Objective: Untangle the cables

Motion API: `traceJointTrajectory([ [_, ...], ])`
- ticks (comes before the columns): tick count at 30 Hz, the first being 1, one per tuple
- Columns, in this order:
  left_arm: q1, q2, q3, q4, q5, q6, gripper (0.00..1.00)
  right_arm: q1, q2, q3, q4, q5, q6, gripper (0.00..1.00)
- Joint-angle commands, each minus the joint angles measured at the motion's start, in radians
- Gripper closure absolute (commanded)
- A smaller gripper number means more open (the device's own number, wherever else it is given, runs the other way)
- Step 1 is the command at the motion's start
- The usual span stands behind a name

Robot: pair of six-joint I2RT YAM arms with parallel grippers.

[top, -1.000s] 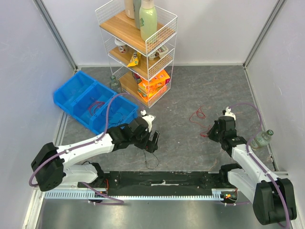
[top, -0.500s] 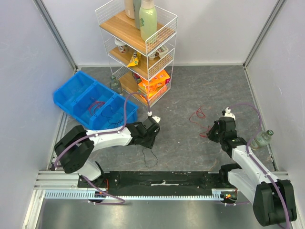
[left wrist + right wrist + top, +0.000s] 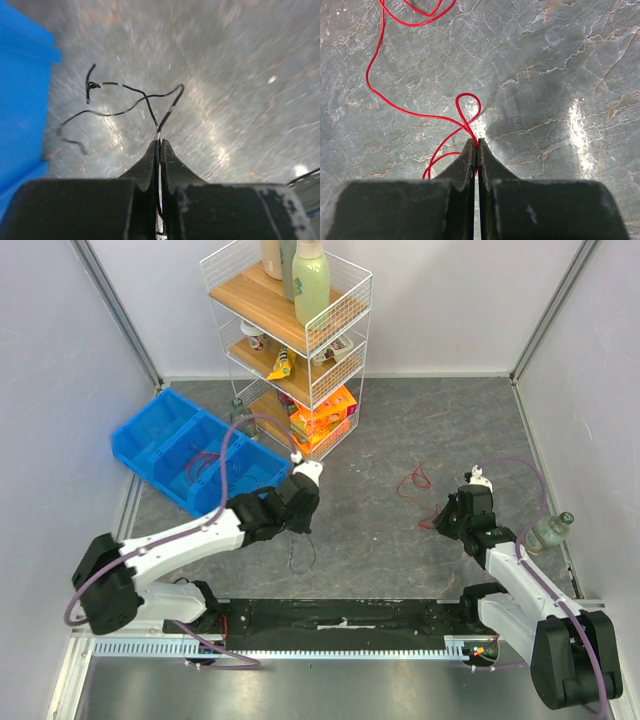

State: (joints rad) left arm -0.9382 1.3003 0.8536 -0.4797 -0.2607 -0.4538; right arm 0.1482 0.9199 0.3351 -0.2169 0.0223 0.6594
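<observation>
The cables lie apart as two thin wires. The black cable runs out from my left gripper, which is shut on it; its free loops trail over the grey floor. From above, the black cable hangs below my left gripper, left of centre. The red cable loops away from my right gripper, which is shut on it at a small loop. In the top view the red cable lies just left of my right gripper.
A blue divided bin with thin wires inside sits at the left, close to my left gripper, and shows as a blue wall in the left wrist view. A wire shelf rack stands behind. A plastic bottle stands by the right wall.
My left gripper has gone from open to shut on the black cable and shifted slightly toward the shelf, dragging the cable with it. The right arm has not moved.
</observation>
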Motion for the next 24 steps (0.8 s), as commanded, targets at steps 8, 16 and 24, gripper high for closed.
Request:
traceJointTrajectory([
  [8, 0.035, -0.350, 0.119, 0.042, -0.573, 0.125, 0.98, -0.002, 0.022, -0.001, 0.063, -0.013, -0.020, 0.97],
  [16, 0.312, -0.271, 0.116, 0.046, -0.618, -0.087, 0.98, -0.002, 0.031, -0.004, 0.077, -0.015, -0.021, 0.97],
  [24, 0.375, -0.070, 0.124, 0.197, -0.880, 0.006, 0.98, -0.004, 0.068, -0.002, 0.097, -0.019, -0.026, 0.97],
])
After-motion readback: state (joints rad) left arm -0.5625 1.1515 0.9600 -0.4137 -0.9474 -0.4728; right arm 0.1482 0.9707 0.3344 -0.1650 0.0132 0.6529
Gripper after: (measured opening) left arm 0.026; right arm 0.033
